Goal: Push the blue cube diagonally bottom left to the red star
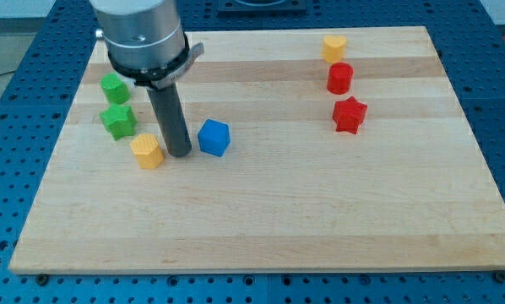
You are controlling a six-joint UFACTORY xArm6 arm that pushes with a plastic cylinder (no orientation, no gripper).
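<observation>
The blue cube (214,138) sits left of the board's middle. The red star (349,115) lies far off toward the view's right, slightly higher than the cube. My tip (179,154) rests on the board just left of the blue cube, a small gap apart, between it and a yellow block (147,151). The dark rod rises from the tip to the silver arm housing (141,34) at the view's top left.
A green block (113,88) and a green star (118,121) sit near the left edge. A red cylinder (339,78) and a yellow block (334,47) stand above the red star. The wooden board (261,219) lies on a blue perforated table.
</observation>
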